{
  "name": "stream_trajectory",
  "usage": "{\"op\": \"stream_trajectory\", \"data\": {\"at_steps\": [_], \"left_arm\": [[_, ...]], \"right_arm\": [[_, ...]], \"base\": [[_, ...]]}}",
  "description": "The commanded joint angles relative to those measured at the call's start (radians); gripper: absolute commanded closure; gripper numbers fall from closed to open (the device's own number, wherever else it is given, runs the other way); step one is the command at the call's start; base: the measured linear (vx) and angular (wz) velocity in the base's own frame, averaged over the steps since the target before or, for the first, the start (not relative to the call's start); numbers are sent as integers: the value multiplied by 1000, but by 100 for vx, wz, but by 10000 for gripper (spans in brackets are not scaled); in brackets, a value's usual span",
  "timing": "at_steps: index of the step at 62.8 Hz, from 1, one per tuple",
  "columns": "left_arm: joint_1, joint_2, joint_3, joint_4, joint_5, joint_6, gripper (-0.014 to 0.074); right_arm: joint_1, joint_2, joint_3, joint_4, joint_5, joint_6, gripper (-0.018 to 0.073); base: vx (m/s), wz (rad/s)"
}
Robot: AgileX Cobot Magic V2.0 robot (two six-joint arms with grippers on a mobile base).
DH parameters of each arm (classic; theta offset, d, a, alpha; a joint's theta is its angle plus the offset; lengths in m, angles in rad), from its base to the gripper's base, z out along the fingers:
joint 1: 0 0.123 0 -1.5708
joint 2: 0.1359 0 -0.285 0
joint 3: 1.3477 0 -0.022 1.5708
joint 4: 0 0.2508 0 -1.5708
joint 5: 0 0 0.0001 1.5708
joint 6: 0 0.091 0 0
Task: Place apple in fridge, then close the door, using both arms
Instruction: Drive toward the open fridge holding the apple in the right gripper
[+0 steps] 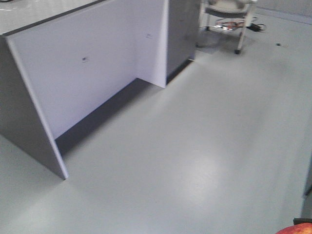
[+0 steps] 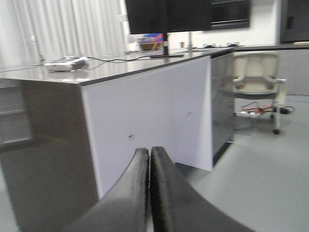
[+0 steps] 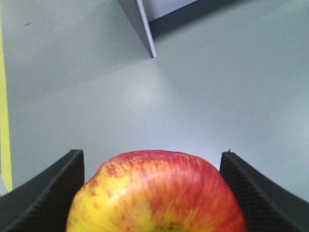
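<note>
The red-and-yellow apple (image 3: pixel 157 193) sits between the black fingers (image 3: pixel 53 188) of my right gripper (image 3: pixel 152 155), which is shut on it above the grey floor. A sliver of the apple (image 1: pixel 297 229) shows at the bottom right corner of the front view. My left gripper (image 2: pixel 149 152) is shut and empty, its two dark fingers pressed together, pointing at the white side of a low counter. The fridge and its door are out of view.
A low counter with a grey top and white panels (image 1: pixel 87 63) fills the left side; it also shows in the left wrist view (image 2: pixel 145 111) with a monitor (image 2: pixel 164 14) on it. A wheeled chair (image 1: pixel 229 9) and floor cables (image 1: pixel 229 24) stand at the back.
</note>
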Motion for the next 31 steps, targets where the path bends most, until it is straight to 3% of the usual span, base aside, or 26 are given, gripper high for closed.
{"op": "stream_trajectory", "data": {"at_steps": [1,31], "left_arm": [[1,21,21,-2,-68,-10,603],[1,21,21,-2,-68,-10,603]], "right_arm": [[0,7,-28,19,-64,-3,211],[0,7,-28,19,-64,-3,211]], "base": [[0,52],[2,51]]}}
